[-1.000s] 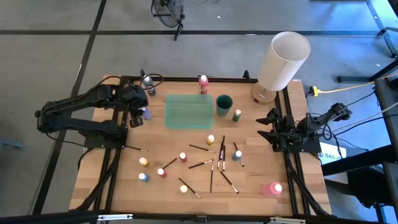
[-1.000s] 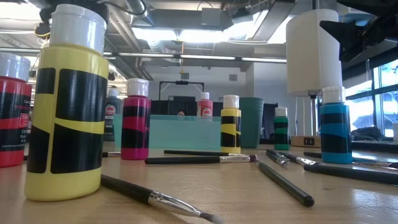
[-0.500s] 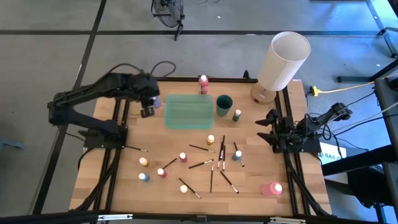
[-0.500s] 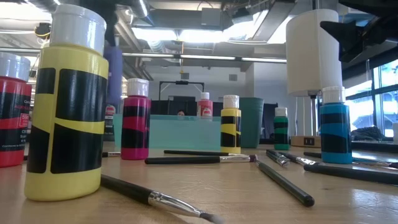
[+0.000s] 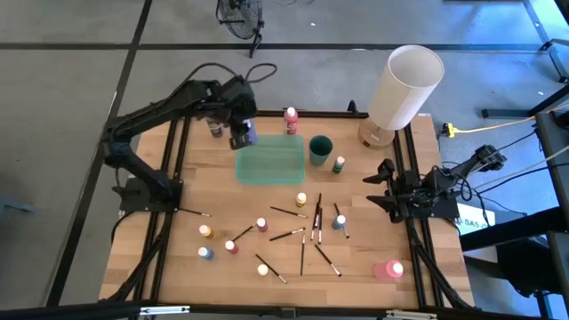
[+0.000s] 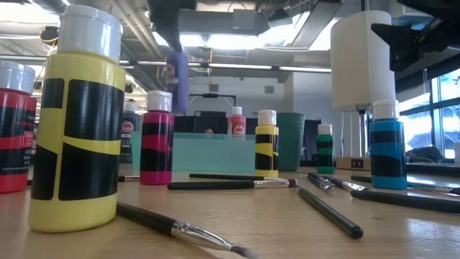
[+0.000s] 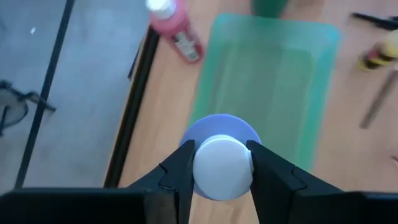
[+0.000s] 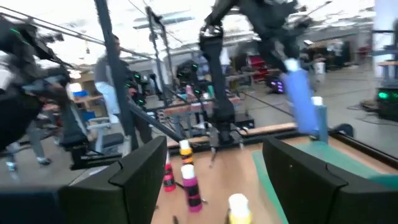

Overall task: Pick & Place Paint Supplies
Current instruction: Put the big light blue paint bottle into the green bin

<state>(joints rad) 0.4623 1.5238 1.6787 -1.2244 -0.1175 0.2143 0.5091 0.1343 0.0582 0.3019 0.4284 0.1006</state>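
My left gripper is shut on a purple paint bottle and hangs above the far left corner of the green tray. In the low view the purple bottle hangs high above the table. My right gripper waits open at the table's right edge, its fingers holding nothing. Several small white-capped bottles stand on their bases on the near half of the table. Dark brushes lie flat among them. My left gripper pinches the purple bottle's white cap between its two fingers, one on each side. The fingers come from above, slanting down. The bottle's body hangs upright below the cap, clear of the table and above the tray.
A dark green cup and a green bottle stand right of the tray. A red bottle stands at the far edge, and a tall white cylinder at the far right. A large pink bottle stands near right.
My left gripper has risen and swung from the table's left edge toward the right and far edge, carrying the purple bottle. The bottle stays upright and now hangs over the tray's far left corner.
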